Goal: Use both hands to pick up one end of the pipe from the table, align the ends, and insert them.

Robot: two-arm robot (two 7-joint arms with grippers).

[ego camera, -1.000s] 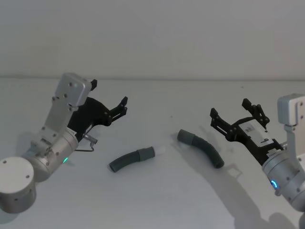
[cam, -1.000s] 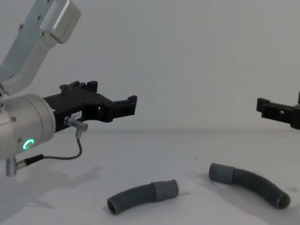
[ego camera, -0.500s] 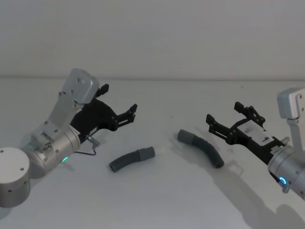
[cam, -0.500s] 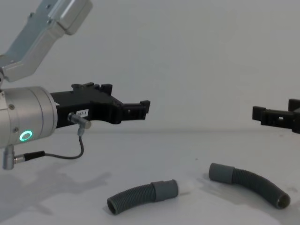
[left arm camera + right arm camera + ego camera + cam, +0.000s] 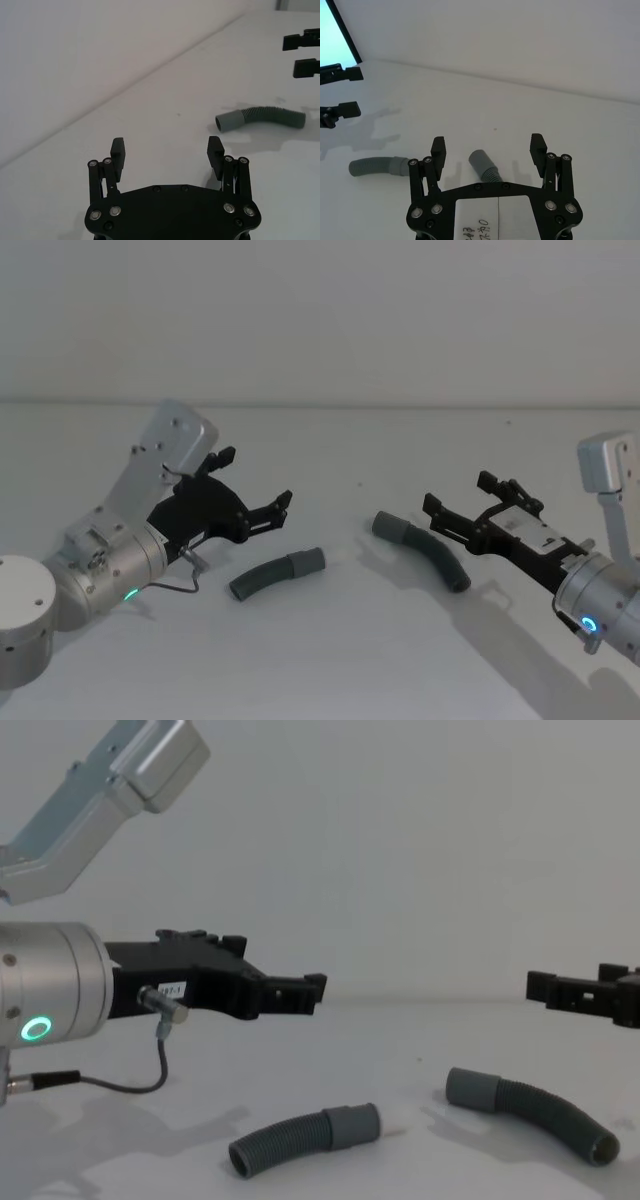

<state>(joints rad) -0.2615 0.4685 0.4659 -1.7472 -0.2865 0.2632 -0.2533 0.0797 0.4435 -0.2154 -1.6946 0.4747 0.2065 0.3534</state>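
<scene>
**A:** What sits nearest the robot?

**B:** The two arms, coming in from either side. The left gripper (image 5: 255, 480) hangs above the table (image 5: 330, 670) on the left. Its claw is spread wide and holds nothing, and a green ring light (image 5: 130, 593) glows on its silver wrist. The right gripper (image 5: 457, 492) hovers on the right, its fingers just as wide apart and just as empty.

**A:** And the pipe?

**B:** Both pieces lie flat on the table between the grippers, and neither is touched. The left hose piece (image 5: 262, 580) is the nearer one, just beside the left gripper's fingertips and lower down. Its cuff (image 5: 307, 562) points toward the middle of the table.

**A:** The other one?

**B:** The right hose piece (image 5: 437, 558) lies a little farther back, bent in a gentle arc. Its cuff (image 5: 390, 527) faces the left piece, with bare table between the two cuffs. Its plain corrugated end lies toward the right arm. In the right wrist view that cuff lies on the table between the spread fingers, clear of both.

**A:** Behind all that?

**B:** More white table, then the pale wall (image 5: 350, 320).
</scene>
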